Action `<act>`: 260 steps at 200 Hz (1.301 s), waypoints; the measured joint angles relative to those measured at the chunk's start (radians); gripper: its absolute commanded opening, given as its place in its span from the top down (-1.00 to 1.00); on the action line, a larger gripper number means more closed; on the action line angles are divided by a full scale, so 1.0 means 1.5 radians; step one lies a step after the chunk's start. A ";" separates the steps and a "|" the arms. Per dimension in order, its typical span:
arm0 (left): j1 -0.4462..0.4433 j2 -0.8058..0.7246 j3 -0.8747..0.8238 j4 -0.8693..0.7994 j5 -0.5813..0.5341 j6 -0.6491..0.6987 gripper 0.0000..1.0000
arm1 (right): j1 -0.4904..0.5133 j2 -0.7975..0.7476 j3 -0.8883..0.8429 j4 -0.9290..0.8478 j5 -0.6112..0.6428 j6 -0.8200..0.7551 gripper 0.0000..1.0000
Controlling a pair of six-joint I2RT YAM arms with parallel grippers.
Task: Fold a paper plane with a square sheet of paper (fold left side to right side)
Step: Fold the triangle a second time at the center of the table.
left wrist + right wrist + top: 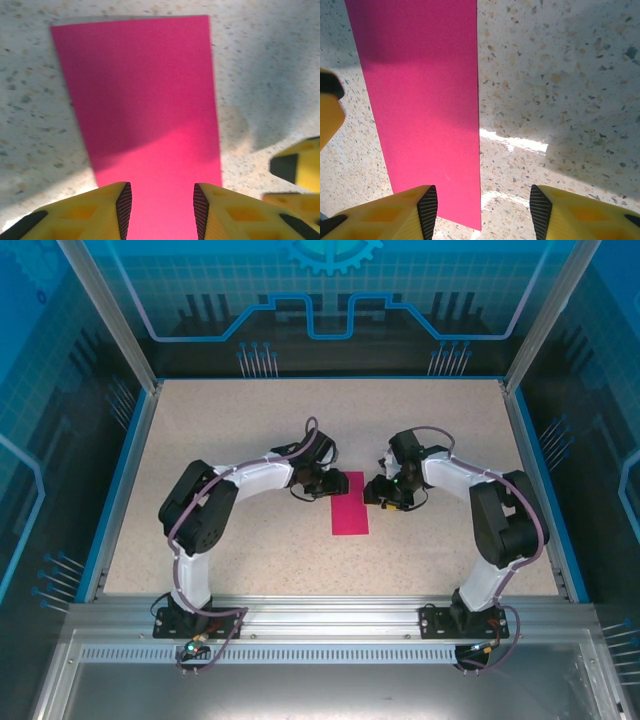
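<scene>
Paper (350,505): is lying flat on the tabletop (220,440) near its middle, showing as a narrow pink rectangle with its long edges running away from the arm bases.

Left fingers (322,483): are hovering at the far left corner of the paper. In the left wrist view the fingers (123,207) are standing apart with a clear gap between the ribbed black pads, and the paper (145,110) is running through that gap below them.

Left fingers, contact: are clamping nothing. Whether the tips are resting on the paper cannot be told.

Right fingers (378,490): are hovering at the far right edge of the paper, facing the left fingers across it. In the right wrist view the fingers (427,210) are standing wide apart.

Right fingers, contact: are clamping nothing. One finger is sitting over the paper's (420,100) corner and the other is sitting over bare tabletop. Whether they are touching the paper cannot be told.

Spacing of the two: are sitting near each other with the paper's width between them. A yellow tip of the right fingers (295,167) is showing at the right edge of the left wrist view.

Tabletop: is showing a speckled beige surface, with shadow falling across part of the paper.
</scene>
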 measured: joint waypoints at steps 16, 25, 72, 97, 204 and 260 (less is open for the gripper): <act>0.004 0.016 0.006 -0.004 0.001 0.001 0.16 | 0.000 -0.003 0.000 0.000 0.000 0.000 -0.10; 0.004 0.022 0.008 -0.005 0.001 0.001 0.17 | 0.000 -0.003 0.000 0.000 0.000 0.000 -0.10; 0.004 0.038 0.009 -0.005 0.003 0.004 0.17 | 0.000 -0.003 -0.003 -0.001 -0.001 0.000 -0.10; 0.004 0.038 0.009 -0.004 0.003 0.005 0.18 | 0.000 -0.003 -0.003 0.001 -0.011 0.000 -0.09; 0.004 0.030 -0.014 0.026 0.003 -0.002 0.18 | 0.000 0.040 -0.003 0.021 -0.089 0.040 0.04; 0.004 0.029 -0.014 0.026 0.003 -0.002 0.18 | 0.001 0.057 -0.005 0.038 -0.114 0.058 0.05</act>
